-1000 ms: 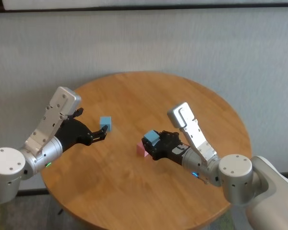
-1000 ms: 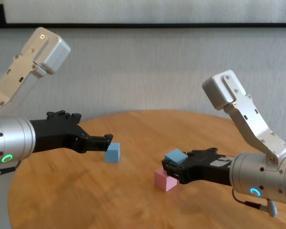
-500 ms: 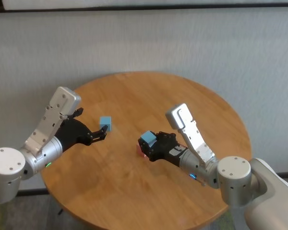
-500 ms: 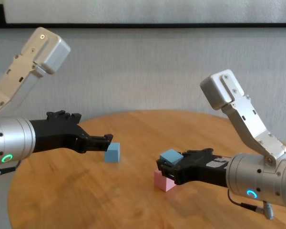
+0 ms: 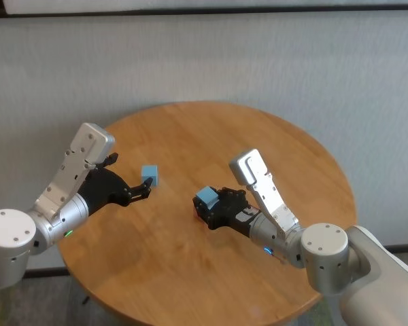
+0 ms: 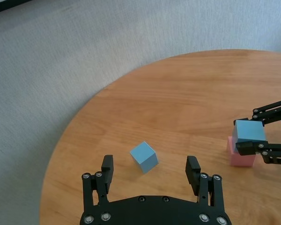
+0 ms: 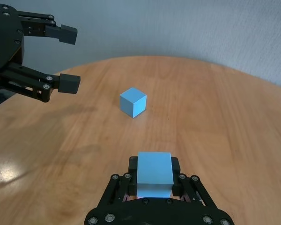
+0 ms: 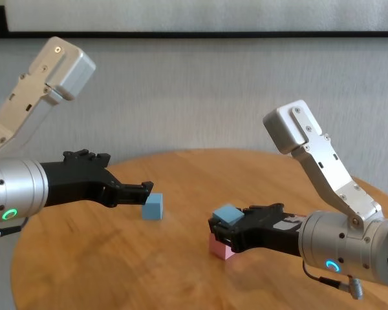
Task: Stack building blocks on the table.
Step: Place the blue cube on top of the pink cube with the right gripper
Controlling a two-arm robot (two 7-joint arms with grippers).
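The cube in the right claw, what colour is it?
Light blue. The held cube shows best in the right wrist view, clamped in the right claw.

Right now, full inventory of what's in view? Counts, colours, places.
blue block, held: 1, light blue, clamped in the right gripper just above the pink block
blue block, loose: 1, light blue, on the table's left half, just ahead of the left gripper
pink block: 1, pale pink, on the table near its middle, under the held blue block
table: 1, round, honey-brown wood, under everything
wall: 1, pale grey, behind the table
left gripper: 1, black, open, fingers above and just short of the loose blue block, not touching
right gripper: 1, black, shut on the held blue block
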